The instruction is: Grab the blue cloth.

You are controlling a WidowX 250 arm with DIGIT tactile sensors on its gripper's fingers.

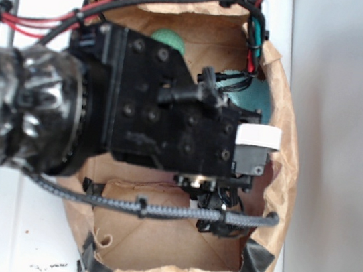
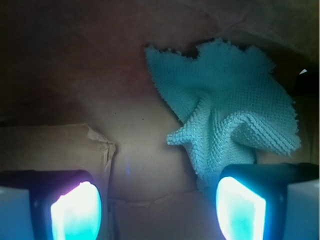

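White tabletop [image 1: 27, 222] under bright light, grey surface [image 1: 347, 159] alongside.

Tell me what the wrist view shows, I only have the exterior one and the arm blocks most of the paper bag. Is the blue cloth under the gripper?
Observer: The blue cloth lies crumpled on the bag floor, ahead and toward the right finger, not centred between the fingers.
Operator: Is the gripper open?
Observer: Yes, the gripper is open, with bare brown paper showing in the gap.
Operator: Touching the cloth yet?
Observer: The right finger overlaps the cloth's lower edge in the wrist view, but I cannot tell if it touches.
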